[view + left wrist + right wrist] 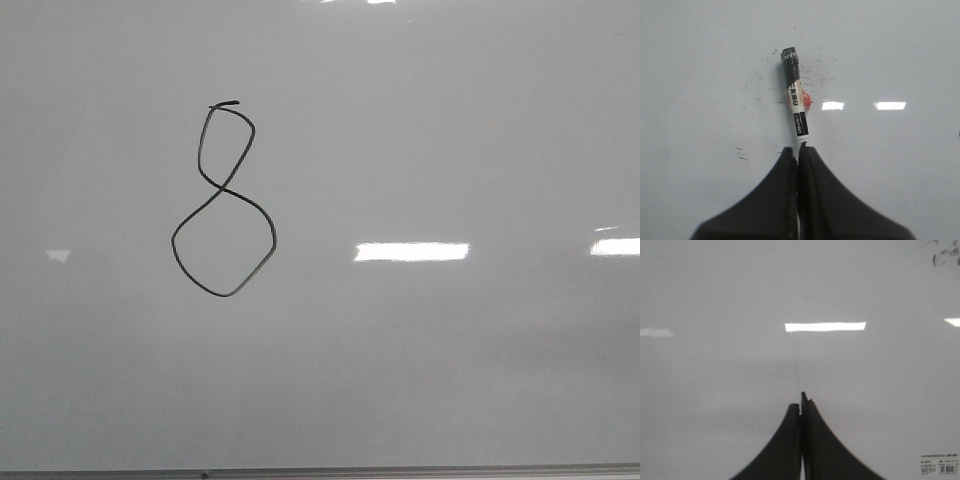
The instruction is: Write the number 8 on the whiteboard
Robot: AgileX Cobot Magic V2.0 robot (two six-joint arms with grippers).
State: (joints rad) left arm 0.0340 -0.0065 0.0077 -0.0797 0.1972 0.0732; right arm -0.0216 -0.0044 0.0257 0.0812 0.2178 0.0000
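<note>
The number 8 (pixel 223 200) is drawn in thin black line on the whiteboard (pixel 450 120), left of centre in the front view, with a narrow upper loop, a wide lower loop and a short tick on top. No gripper shows in the front view. In the left wrist view my left gripper (pixel 798 148) is shut on a black and white marker (pixel 796 95), whose black end points at the whiteboard (pixel 900 55). In the right wrist view my right gripper (pixel 801 402) is shut and empty over the whiteboard (pixel 715 290).
A thin grey frame (pixel 400 470) runs along the board's bottom edge. Small black ink specks (pixel 742 158) dot the board around the marker. A small printed label (pixel 939 465) sits on the board in the right wrist view. Bright light reflections (pixel 411 251) lie on the surface.
</note>
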